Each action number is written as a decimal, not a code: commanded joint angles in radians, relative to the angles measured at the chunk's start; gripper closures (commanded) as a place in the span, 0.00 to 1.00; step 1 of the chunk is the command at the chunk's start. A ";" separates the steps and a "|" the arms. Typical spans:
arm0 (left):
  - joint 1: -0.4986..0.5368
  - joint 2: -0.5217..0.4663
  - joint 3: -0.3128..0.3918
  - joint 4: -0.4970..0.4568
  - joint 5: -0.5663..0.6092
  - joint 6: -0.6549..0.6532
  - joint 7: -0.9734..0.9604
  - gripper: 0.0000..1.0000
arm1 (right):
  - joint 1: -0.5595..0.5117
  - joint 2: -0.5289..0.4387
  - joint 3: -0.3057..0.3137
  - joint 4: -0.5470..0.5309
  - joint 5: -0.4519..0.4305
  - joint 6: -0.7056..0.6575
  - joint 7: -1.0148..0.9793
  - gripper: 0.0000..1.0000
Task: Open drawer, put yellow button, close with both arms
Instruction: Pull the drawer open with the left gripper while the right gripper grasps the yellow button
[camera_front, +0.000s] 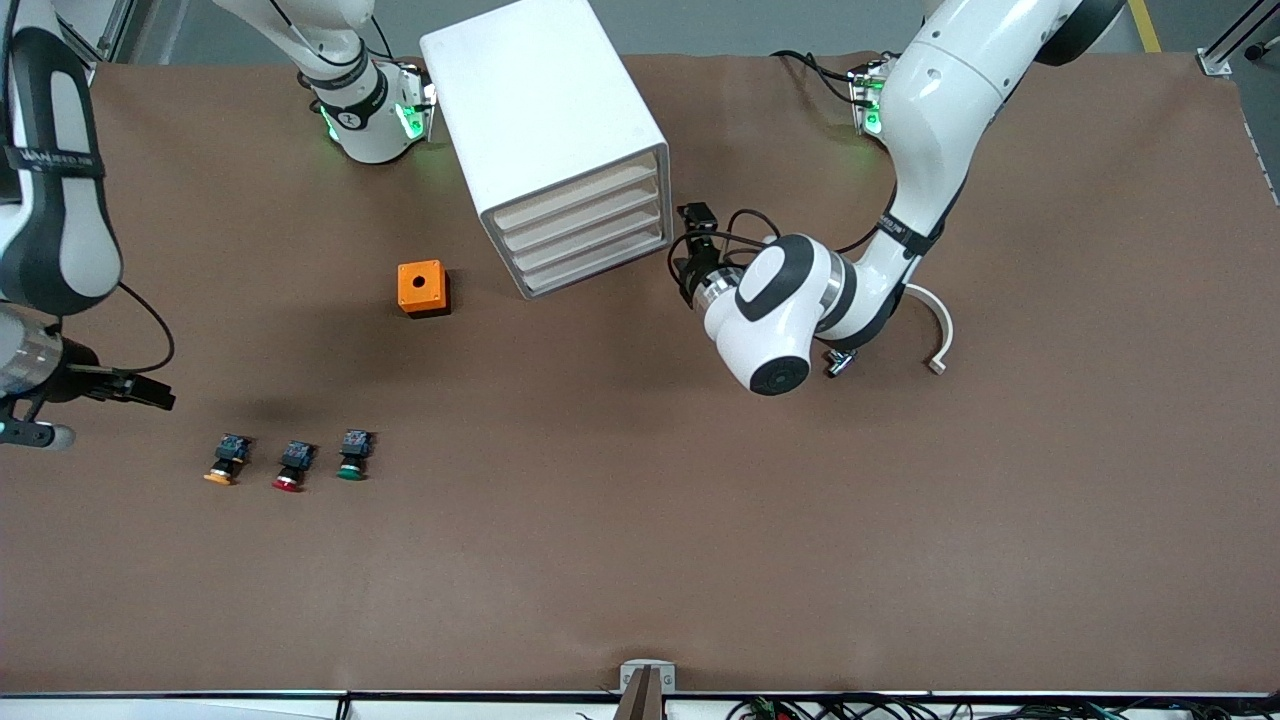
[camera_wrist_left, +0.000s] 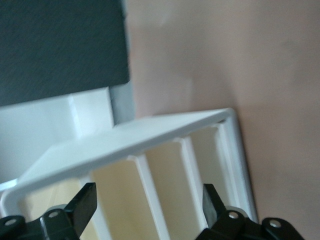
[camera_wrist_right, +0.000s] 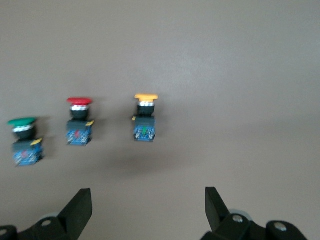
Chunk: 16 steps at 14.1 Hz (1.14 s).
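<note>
Currently all four drawers of the white cabinet (camera_front: 545, 120) are closed, the uppermost drawer (camera_front: 575, 192) flush with the three below it. Its fronts face the front camera at an angle toward the left arm's end of the table. The left gripper (camera_front: 690, 262) hangs just beside the cabinet's front corner, and in the left wrist view its fingers (camera_wrist_left: 82, 202) are spread wide, empty, with the cabinet's frame (camera_wrist_left: 135, 132) close before them. The yellow button (camera_front: 227, 459) lies on the brown table (camera_front: 800, 520), much nearer the front camera than the cabinet, toward the right arm's end. Beside it in a row come the red button (camera_front: 293, 465), then the green button (camera_front: 353, 454). The right gripper (camera_front: 150, 392) hovers over the table near the yellow button, fingers (camera_wrist_right: 80, 207) apart and holding nothing. An orange box (camera_front: 422, 287) sits between the buttons and the cabinet.
</note>
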<state>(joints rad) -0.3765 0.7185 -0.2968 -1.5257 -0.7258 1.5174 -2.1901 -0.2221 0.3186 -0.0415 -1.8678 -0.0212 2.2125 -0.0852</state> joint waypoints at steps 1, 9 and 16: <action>-0.033 0.025 0.004 0.024 -0.104 -0.016 -0.101 0.30 | -0.028 0.048 0.020 -0.068 0.043 0.131 -0.001 0.00; -0.102 0.058 0.004 0.050 -0.214 -0.014 -0.275 0.39 | -0.019 0.261 0.025 -0.060 0.066 0.417 -0.001 0.00; -0.121 0.058 0.011 0.076 -0.228 -0.006 -0.270 1.00 | -0.005 0.292 0.025 -0.054 0.064 0.426 0.013 0.93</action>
<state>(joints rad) -0.4981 0.7626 -0.2977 -1.4835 -0.9402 1.5154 -2.4500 -0.2249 0.6073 -0.0265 -1.9348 0.0320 2.6485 -0.0825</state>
